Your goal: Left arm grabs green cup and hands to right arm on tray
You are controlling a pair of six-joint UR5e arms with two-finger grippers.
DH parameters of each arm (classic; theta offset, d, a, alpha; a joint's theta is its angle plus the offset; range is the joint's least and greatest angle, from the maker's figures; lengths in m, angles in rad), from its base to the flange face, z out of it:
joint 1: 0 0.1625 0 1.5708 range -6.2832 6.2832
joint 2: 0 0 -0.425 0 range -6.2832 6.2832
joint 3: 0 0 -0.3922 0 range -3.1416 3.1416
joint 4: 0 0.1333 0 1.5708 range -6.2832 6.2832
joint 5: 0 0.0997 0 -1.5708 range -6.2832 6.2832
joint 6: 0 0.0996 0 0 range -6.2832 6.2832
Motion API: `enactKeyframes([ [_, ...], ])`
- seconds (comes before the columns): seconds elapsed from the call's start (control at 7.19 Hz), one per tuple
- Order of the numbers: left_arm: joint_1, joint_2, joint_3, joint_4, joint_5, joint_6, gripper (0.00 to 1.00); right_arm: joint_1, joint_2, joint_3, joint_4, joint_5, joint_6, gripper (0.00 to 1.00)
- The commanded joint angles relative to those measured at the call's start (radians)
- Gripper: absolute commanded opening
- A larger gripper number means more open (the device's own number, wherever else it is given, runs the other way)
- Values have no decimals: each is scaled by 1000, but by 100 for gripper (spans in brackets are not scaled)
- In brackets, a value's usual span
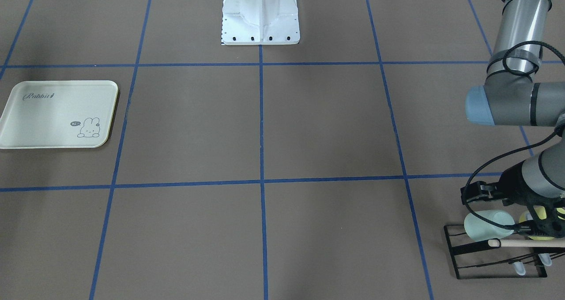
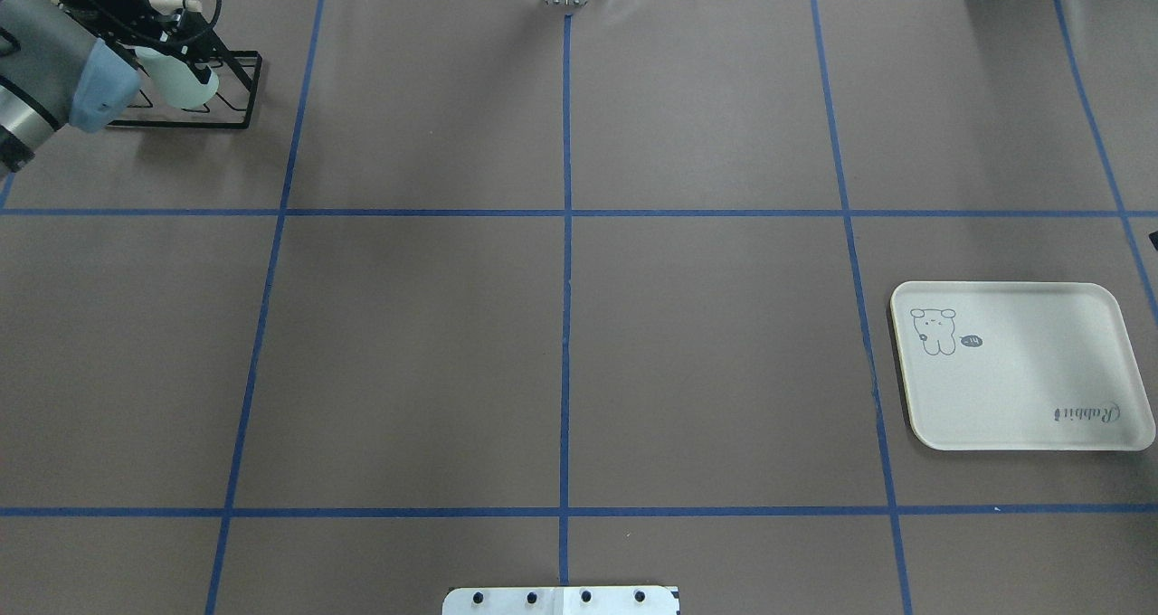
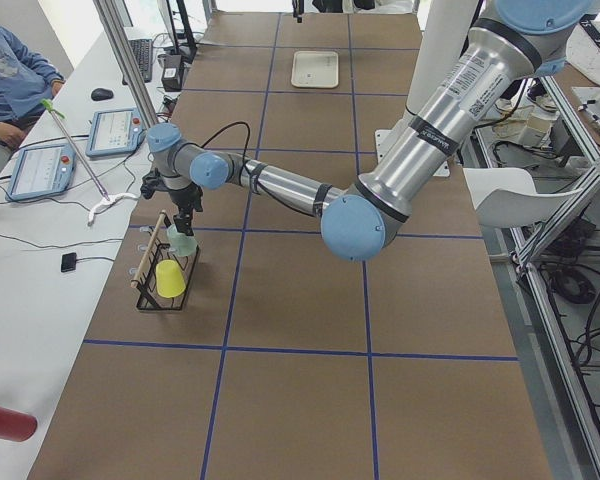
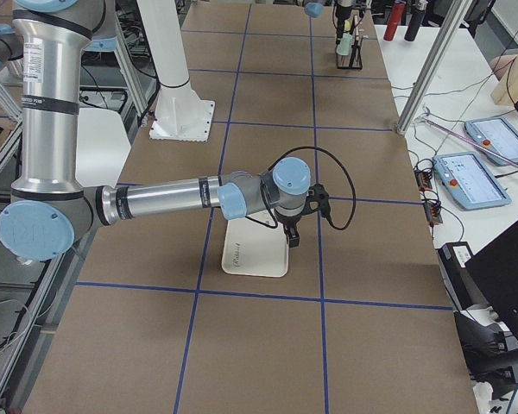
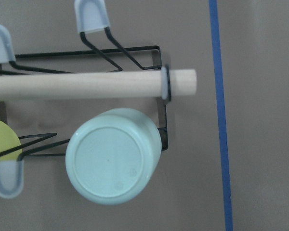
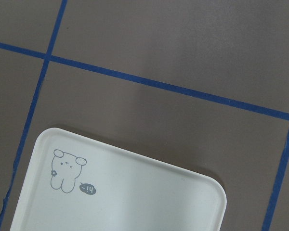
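While black left gripper point(image 2: 194, 50) hangs over mint-green plastic cup point(image 1: 487, 225) on black wire rack point(image 2: 181, 126) at ten o'clock, right gripper point(image 4: 292, 237) by cream rectangular tray point(image 2: 1022, 371) at four o'clock, both jaws open.

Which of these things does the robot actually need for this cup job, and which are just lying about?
Needed: pale mint-green plastic cup; cream rectangular plastic tray; grey left robot arm; grey right robot arm.

Lying about: black wire rack with wooden rod; yellow-green plastic cup; control tablet on the side bench.
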Motion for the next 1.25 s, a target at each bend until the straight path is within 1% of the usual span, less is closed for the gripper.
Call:
enactKeyframes([
  [0.0,-12,1,15,-12,0,-9,98,0,0,0,0,2,1,100],
  [0.42,-12,-5,50,-12,2,-7,98,0,-2,1,0,2,1,100],
  [0.7,-12,-31,93,-19,2,-7,98,0,-2,1,0,2,0,100],
  [0.83,-12,-41,96,-21,2,-15,98,0,-2,1,0,2,0,100],
  [1.11,-12,-65,122,-27,68,-13,97,0,-2,1,0,2,1,100],
])
